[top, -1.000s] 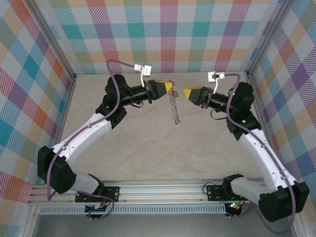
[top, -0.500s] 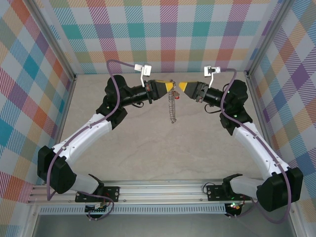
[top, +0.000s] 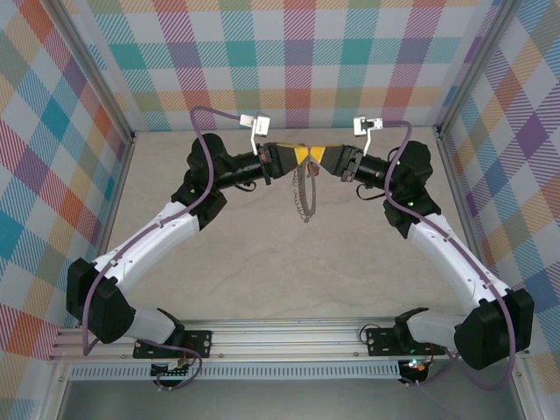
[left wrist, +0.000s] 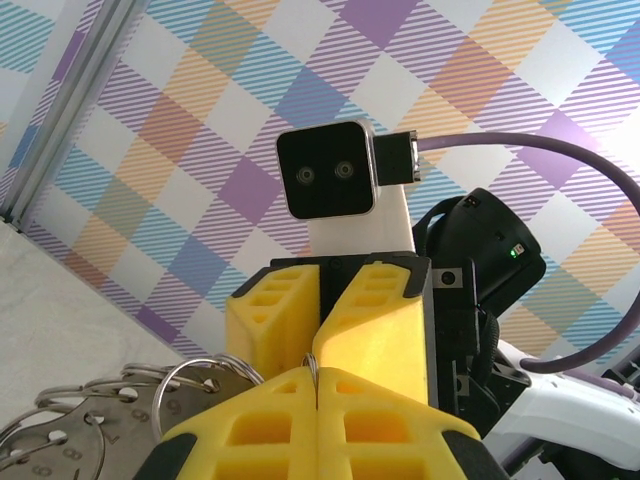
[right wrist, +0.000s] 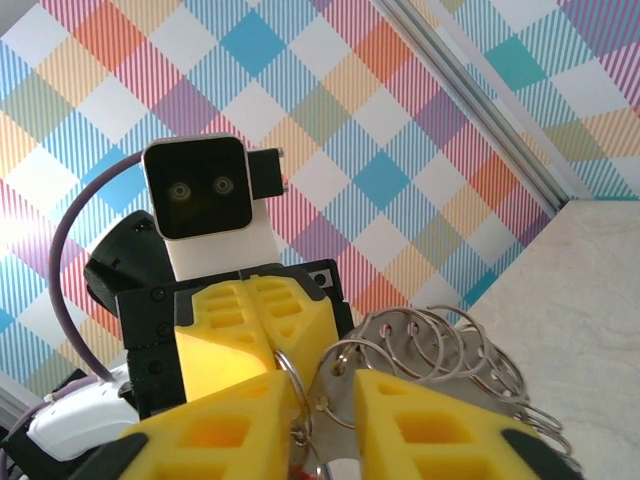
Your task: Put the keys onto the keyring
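Observation:
The keyring (top: 304, 194) hangs edge-on like a chain from my left gripper (top: 302, 155), held up near the back wall. In the left wrist view, the left gripper (left wrist: 318, 385) is shut on one thin wire loop, and the grey plate of the keyring (left wrist: 90, 435) lies to its left. My right gripper (top: 318, 157) faces it tip to tip. In the right wrist view, the right gripper (right wrist: 328, 400) has its jaws a little apart, with a wire loop and the plate of the keyring (right wrist: 450, 350) between them. A speck of red, perhaps the keys (right wrist: 297, 470), shows at the bottom edge.
Checked walls close in the back and both sides, with metal posts (top: 112, 105) at the corners. The beige tabletop (top: 289, 271) lies well below both grippers. The arms' bases sit on the rail (top: 289, 337) at the near edge.
My right gripper has swung left and up until its tips meet the left gripper's, and its jaws have narrowed. The hanging keyring has shifted slightly left. The left arm has held still.

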